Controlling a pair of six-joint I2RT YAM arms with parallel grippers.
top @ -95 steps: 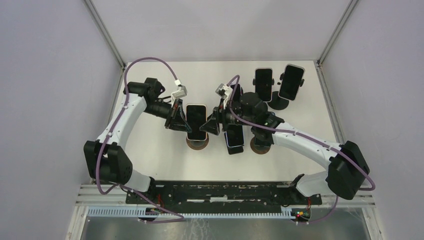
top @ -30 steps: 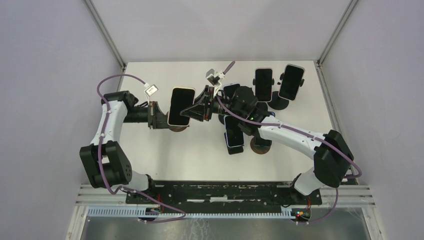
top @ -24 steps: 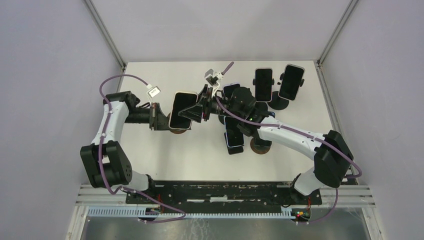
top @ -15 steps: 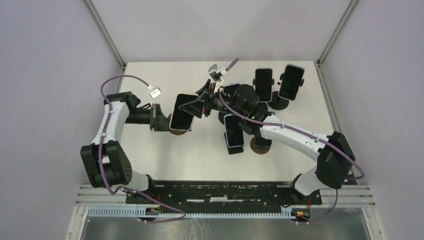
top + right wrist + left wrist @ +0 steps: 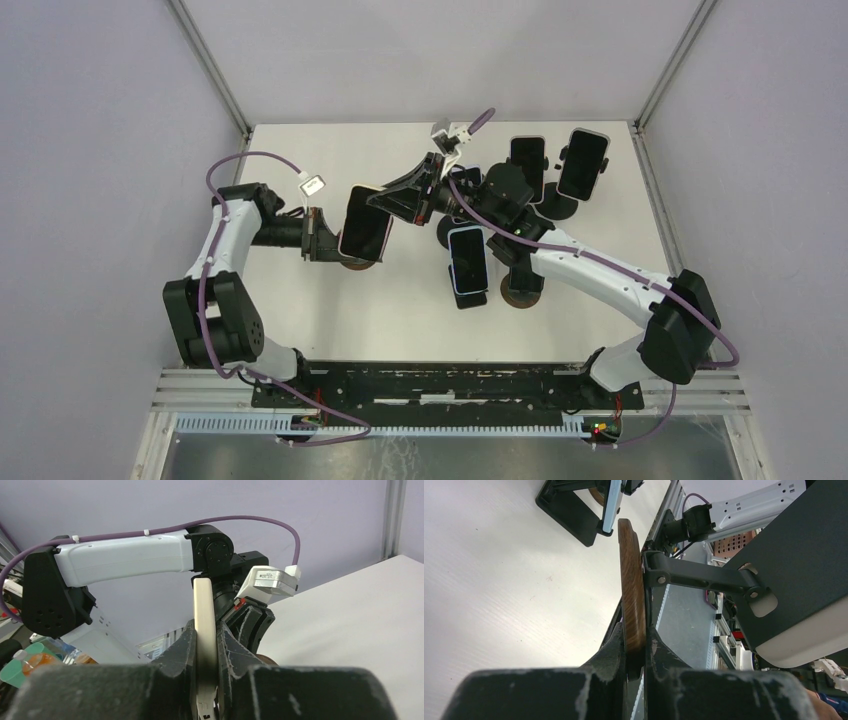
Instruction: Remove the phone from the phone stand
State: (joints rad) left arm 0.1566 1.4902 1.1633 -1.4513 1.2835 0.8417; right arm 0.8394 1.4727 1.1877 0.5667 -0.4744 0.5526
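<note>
The top external camera looks steeply down from behind the arms over the whole table [image 5: 300, 320]. Each wrist camera sits close behind its own fingers. The left gripper [image 5: 636, 650] view looks along the wooden base [image 5: 631, 590] just ahead. The right gripper [image 5: 205, 645] view looks past its phone [image 5: 203, 610] to the left arm [image 5: 125, 560], which is also seen overhead.

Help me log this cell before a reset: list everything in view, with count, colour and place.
Cream-edged phone: 1, dark screen, left of centre, tilted over its stand.
Phone stand: 1, round wooden base with a black arm, under that phone.
Other phones: at least 4 visible, dark screens; one mid-table, one partly behind the right gripper, two at the far right, all on stands.
Other stand bases: 4 visible, one wooden right of centre, one black far right, one black under the mid-table phone, one black beside the right arm; more may be hidden by the right arm.
Table: 1, white.
Arms: 2, white with black joints and purple cables, left and right.
Left gripper: black, clamped on the wooden base.
Right gripper: black, clamped on the cream-edged phone.
</note>
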